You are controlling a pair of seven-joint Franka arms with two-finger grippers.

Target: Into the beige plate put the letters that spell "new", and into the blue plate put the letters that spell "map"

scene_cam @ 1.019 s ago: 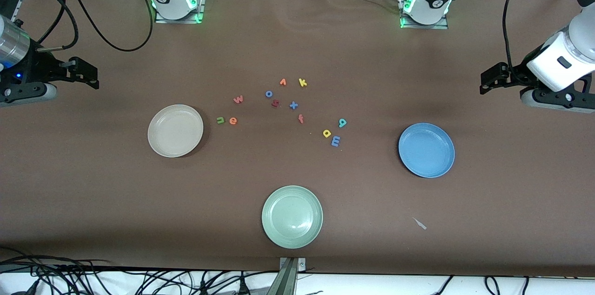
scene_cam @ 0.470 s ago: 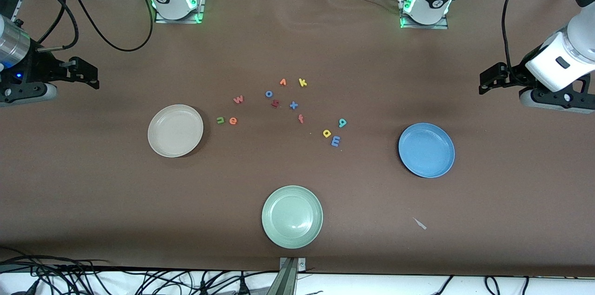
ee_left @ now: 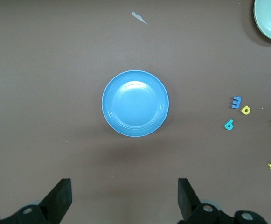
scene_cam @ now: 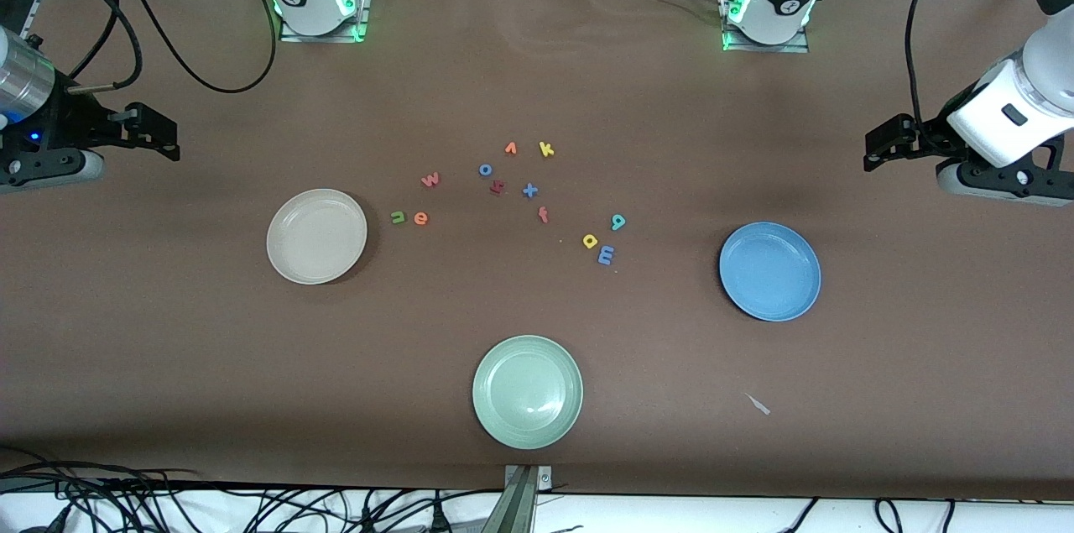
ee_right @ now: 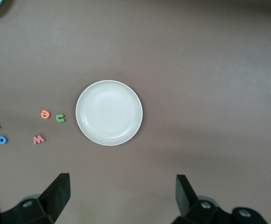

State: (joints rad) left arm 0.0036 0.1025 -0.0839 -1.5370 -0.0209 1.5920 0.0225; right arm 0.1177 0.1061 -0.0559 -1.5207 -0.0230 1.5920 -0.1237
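The green n (scene_cam: 398, 217) and orange e (scene_cam: 421, 218) lie side by side close to the empty beige plate (scene_cam: 316, 236). The pinkish-red w (scene_cam: 430, 179) lies a little farther from the front camera. The blue m (scene_cam: 606, 255), yellow a (scene_cam: 590, 242) and teal p (scene_cam: 617, 222) cluster toward the empty blue plate (scene_cam: 769, 270). My left gripper (scene_cam: 873, 148) hangs open over bare table at its own end, the blue plate (ee_left: 135, 103) showing ahead of its fingers (ee_left: 63, 191). My right gripper (scene_cam: 172, 137) hangs open at its end, facing the beige plate (ee_right: 109, 113).
A pale green plate (scene_cam: 527, 391) sits near the front edge. Among the task letters lie an orange v (scene_cam: 510, 148), yellow k (scene_cam: 546, 149), blue o (scene_cam: 485, 169), dark red squiggle (scene_cam: 497, 187), blue x (scene_cam: 529, 190) and orange f (scene_cam: 543, 215). A white scrap (scene_cam: 758, 404) lies nearer the front camera than the blue plate.
Nothing has moved.
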